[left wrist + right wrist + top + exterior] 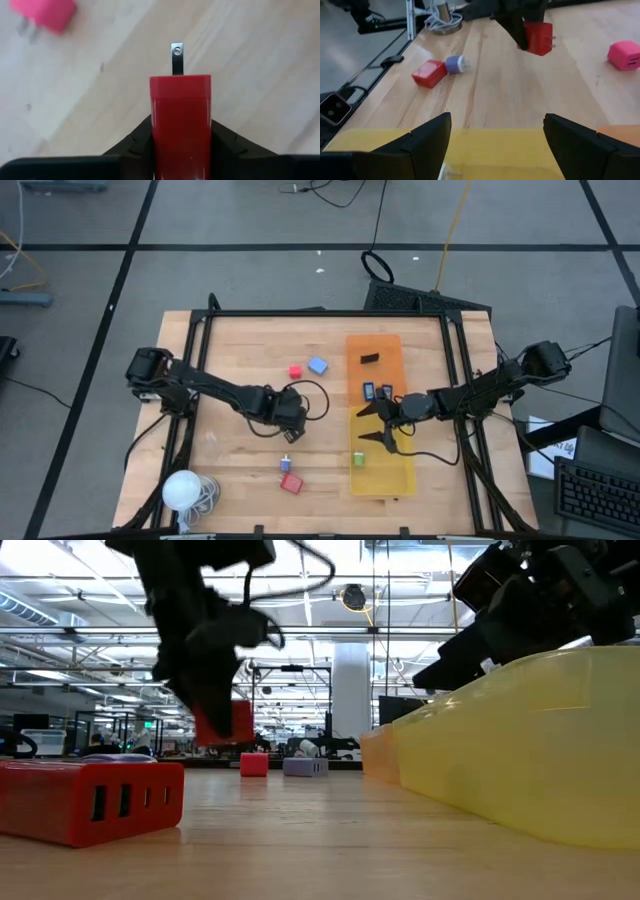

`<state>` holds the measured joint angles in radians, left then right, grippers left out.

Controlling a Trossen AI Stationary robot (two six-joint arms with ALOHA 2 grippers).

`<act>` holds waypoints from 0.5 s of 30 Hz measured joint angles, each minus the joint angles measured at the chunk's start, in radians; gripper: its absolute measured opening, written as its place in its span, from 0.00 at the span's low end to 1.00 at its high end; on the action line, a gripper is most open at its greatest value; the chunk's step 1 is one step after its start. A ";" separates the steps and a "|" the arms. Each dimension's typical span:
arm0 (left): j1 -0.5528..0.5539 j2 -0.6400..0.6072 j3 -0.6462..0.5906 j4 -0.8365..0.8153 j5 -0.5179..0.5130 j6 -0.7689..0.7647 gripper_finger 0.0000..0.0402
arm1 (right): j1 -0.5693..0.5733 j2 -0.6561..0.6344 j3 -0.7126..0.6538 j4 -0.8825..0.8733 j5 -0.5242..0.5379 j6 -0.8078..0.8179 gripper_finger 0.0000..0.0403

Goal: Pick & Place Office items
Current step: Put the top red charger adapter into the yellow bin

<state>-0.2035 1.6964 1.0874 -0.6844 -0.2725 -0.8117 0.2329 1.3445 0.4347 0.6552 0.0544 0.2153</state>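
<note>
My left gripper (pixel 291 426) hangs over the middle of the table, shut on a small red plug block (pixel 180 120) that ends in a metal prong (pixel 177 57). The same red block (pixel 538 37) also shows in the right wrist view and the low view (pixel 222 721). My right gripper (pixel 366 423) is open above the yellow tray (pixel 385 475), holding nothing. Loose office items lie on the wood: a pink block (pixel 295 371), a light-blue block (pixel 318 365), a red block (pixel 291 483) and a small blue piece (pixel 286 465). My left gripper pinches the red plug block by its two opposite long sides (pixel 156 131) between its two fingers. The fingers come from above, slanting down, and lie along the block. Its prong end sticks out past the fingertips. The block hangs clear of the table (pixel 222 721).
An orange tray (pixel 392 350) just right of the table's centre holds a black piece (pixel 370 359) and two blue pieces (pixel 377 391). The yellow tray in front of it holds a green piece (pixel 358 459). A white ball with a coiled cord (pixel 183 490) sits at the near left corner.
</note>
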 joint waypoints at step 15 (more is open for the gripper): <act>0.034 -0.080 0.001 0.492 0.057 0.675 0.29 | -0.118 0.000 0.000 0.166 0.006 -0.018 0.75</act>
<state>-0.1690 1.6163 1.0885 -0.1922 -0.2156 -0.1368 0.1148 1.3446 0.4348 0.8213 0.0601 0.1973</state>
